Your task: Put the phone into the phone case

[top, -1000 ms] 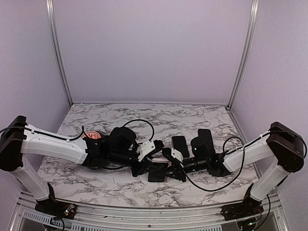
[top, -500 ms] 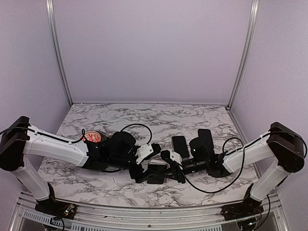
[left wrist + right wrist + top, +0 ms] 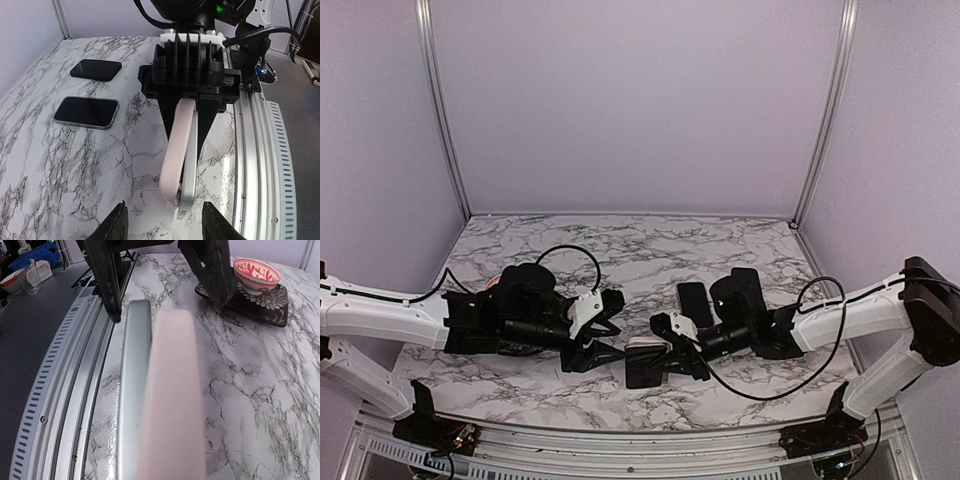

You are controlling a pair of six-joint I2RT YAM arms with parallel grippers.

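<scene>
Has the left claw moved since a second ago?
Yes. The left claw has backed off leftward, farther from the dark phone lying on the table, leaving the pink case in the right claw.

In the centre of the left wrist view, the phone case [image 3: 176, 145] and the phone [image 3: 190, 172] stand on edge side by side above the table [image 3: 75, 170]. The case is on the left, and both sit in the right gripper [image 3: 187, 107] behind them. At upper left a second phone [image 3: 86, 112] lies flat, with a third phone [image 3: 96, 70] behind it. In the right wrist view's upper right, a bowl [image 3: 256, 271] sits on a dark plate.
</scene>
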